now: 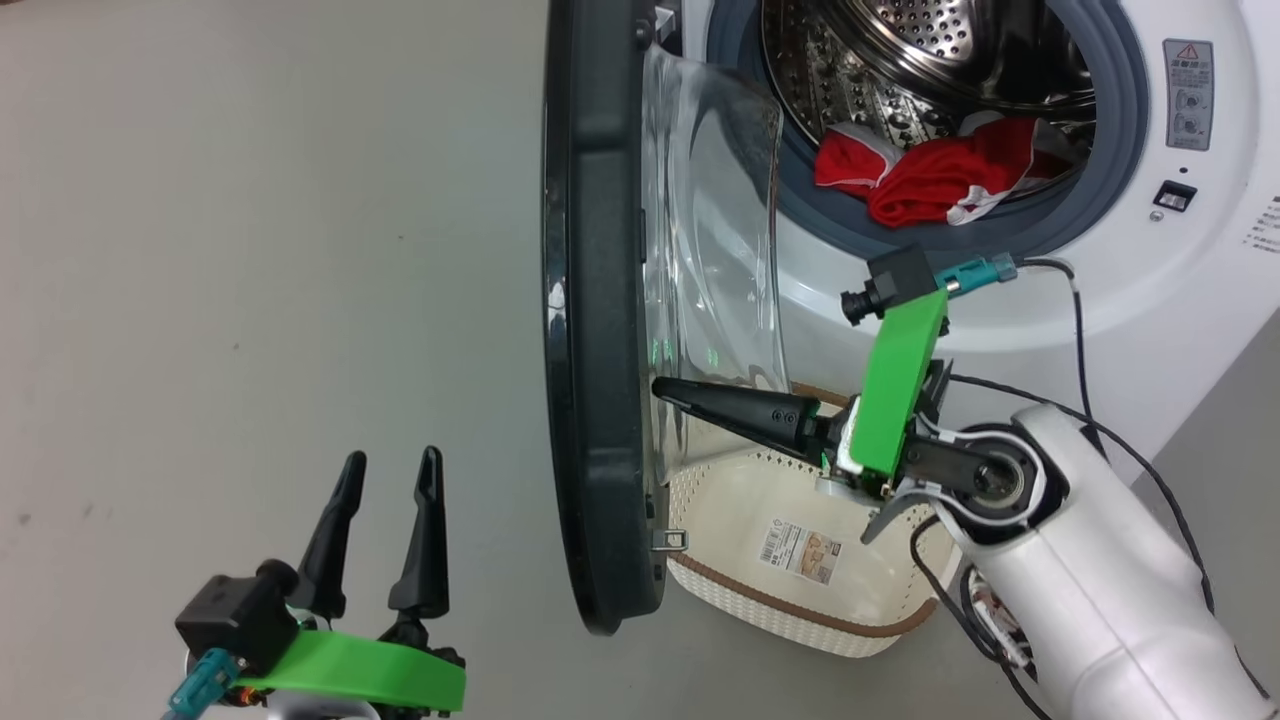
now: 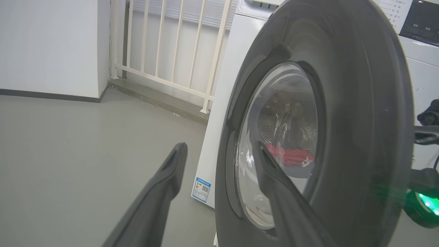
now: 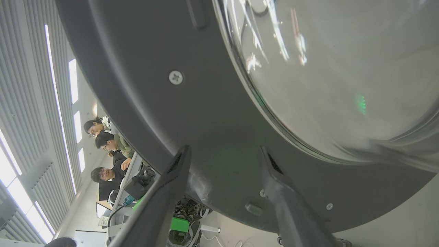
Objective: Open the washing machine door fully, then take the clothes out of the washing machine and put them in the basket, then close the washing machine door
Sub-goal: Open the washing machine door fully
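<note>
Found right claw (image 3: 224,156) spread and empty, tips against or just short of the dark inner rim of the washing machine door (image 1: 598,300); could not tell contact for sure. Found left claw (image 1: 392,462) also spread and empty, near the door's outer face, not touching. Saw door edge-on in head view, roughly square to the washing machine (image 1: 1100,270), so judged it only part open. Noted red clothes (image 1: 930,175) lying in the drum and basket (image 1: 780,620) on the floor just under the door's inner side, holding only its label.

Judged step in hand as swinging the door fully open. Best done by:
- pushing on the hard rim, not the glass bowl (image 1: 712,230)
- following the hinge arc, not a straight line
- keeping tips from sliding off the rim
- pulling left claw clear of the swing path first

Flagged risk of right forearm knocking the basket.

Writing: spotted paper label (image 1: 800,548) with barcode, grey warning sticker (image 1: 1187,95) with red triangle, and blue sticker (image 2: 201,189) with QR code. Could not read any text. Made out no brand.
</note>
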